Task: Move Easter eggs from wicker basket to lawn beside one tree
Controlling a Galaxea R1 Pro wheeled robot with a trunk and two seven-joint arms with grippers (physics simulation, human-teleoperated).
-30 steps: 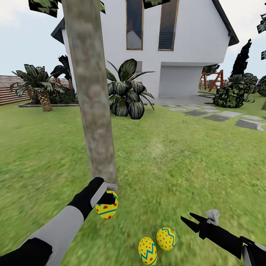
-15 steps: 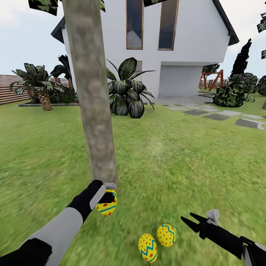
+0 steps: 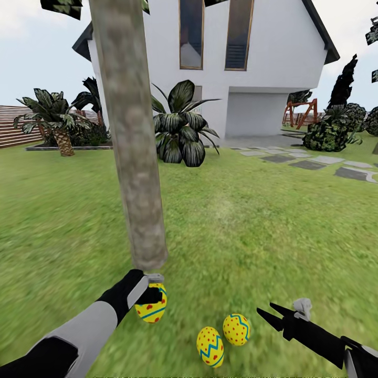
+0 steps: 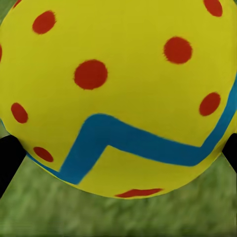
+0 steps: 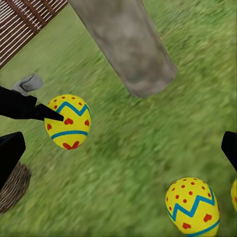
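Yellow, with a blue zigzag band and red dots, the third Easter egg [image 3: 151, 309] is held clamped in the left gripper [image 3: 152, 294] just above the lawn [image 3: 252, 236], close to the foot of the tree [image 3: 137, 168]. Two more eggs [image 3: 210, 346] [image 3: 237, 329] lie on the grass nearby. The right gripper [image 3: 273, 315] is spread apart and empty. The wicker basket [image 5: 12, 187] is glimpsed in the right wrist view. The egg is judged light, rigid and smooth; it is best gripped across its widest part.
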